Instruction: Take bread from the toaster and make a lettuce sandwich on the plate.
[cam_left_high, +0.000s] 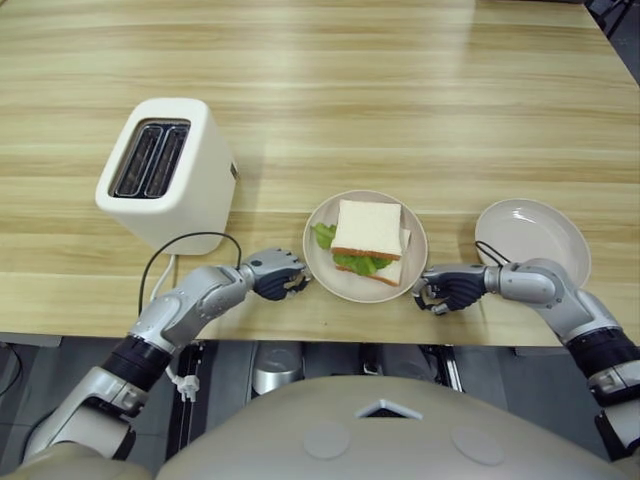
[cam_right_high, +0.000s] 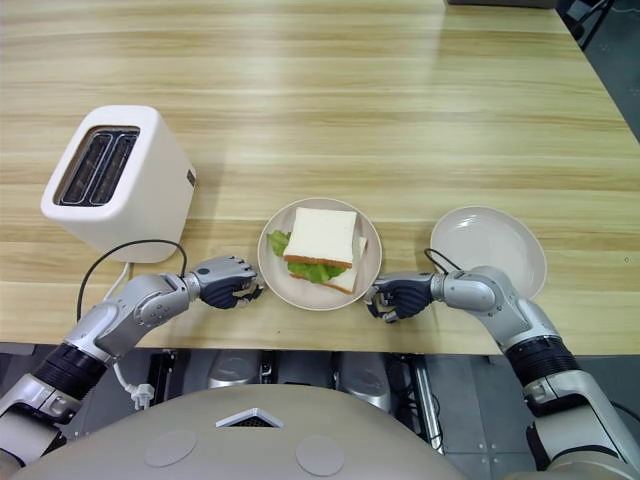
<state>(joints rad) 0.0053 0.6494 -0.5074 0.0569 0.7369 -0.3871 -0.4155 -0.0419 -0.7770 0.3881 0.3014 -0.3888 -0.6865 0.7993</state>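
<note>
Flanking the plate (cam_left_high: 335, 281) with left hand (cam_left_high: 275, 273) and right hand (cam_left_high: 452, 290), both curled and gripping nothing; showing the sandwich (cam_left_high: 372, 246), bread (cam_left_high: 368, 226) over lettuce (cam_left_high: 352, 262), sitting there, toaster (cam_left_high: 175, 190) standing left, second plate (cam_left_high: 532, 235) lying right on the worktop (cam_left_high: 400, 100).

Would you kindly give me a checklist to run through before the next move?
1. Toaster slots empty: ok.
2. Sandwich on plate, lettuce inside: ok.
3. Top slice squared up: not ok, lower slice sticks out.
4. Left hand curled, holding nothing: ok.
5. Right hand curled, holding nothing: ok.
6. Hands clear of plate rim: cannot tell.
</note>
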